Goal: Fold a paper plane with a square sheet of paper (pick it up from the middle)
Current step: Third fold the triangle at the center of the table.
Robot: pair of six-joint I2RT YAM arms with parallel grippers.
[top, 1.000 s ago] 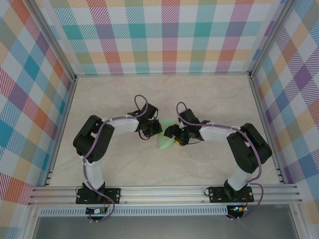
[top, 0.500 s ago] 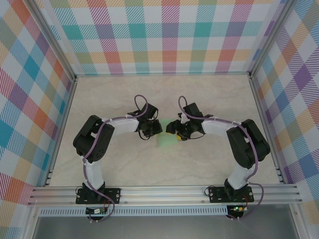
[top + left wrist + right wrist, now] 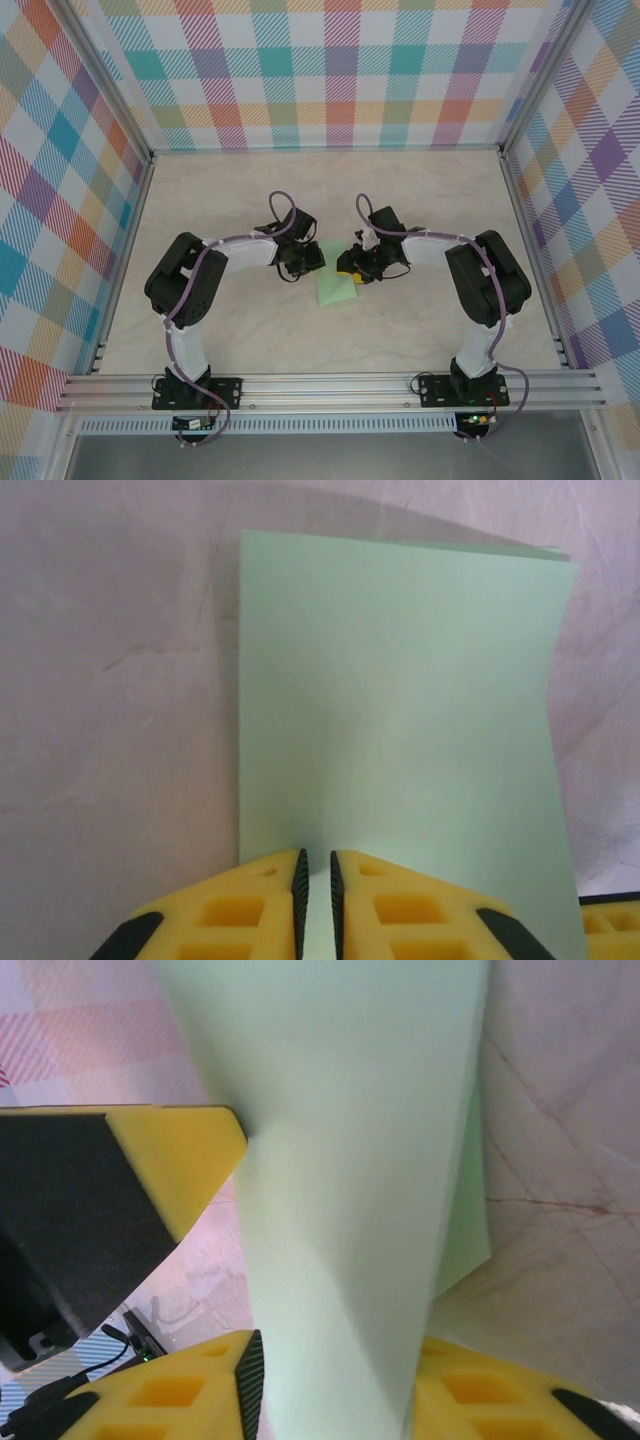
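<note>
From above: the right claw [image 3: 350,272] has turned and drawn slightly away from the left claw [image 3: 312,264] over the past second and its jaws have narrowed. The pale green paper [image 3: 335,291], a loose cone under the right claw a second ago, now lies as a flatter folded oblong on the worktop [image 3: 420,200], between and under both claws. By the look of it a fold is being pressed down. The sheet is far from a dart yet, so the task appears to be in its early stages.

Left wrist: the left claw [image 3: 315,868] is nearly shut, its two yellow fingers resting on the paper [image 3: 400,700] with only a thin slit between them. The sheet stretches away over the worktop [image 3: 120,680], doubled, with the far right corner showing a second layer.

Right wrist: the right claw [image 3: 335,1360] straddles the paper [image 3: 340,1110], jaws part-way apart with the bowed sheet filling the gap. Whether they already pinch it cannot be told. One yellow finger [image 3: 175,1150] of the left claw meets the sheet from the left.
</note>
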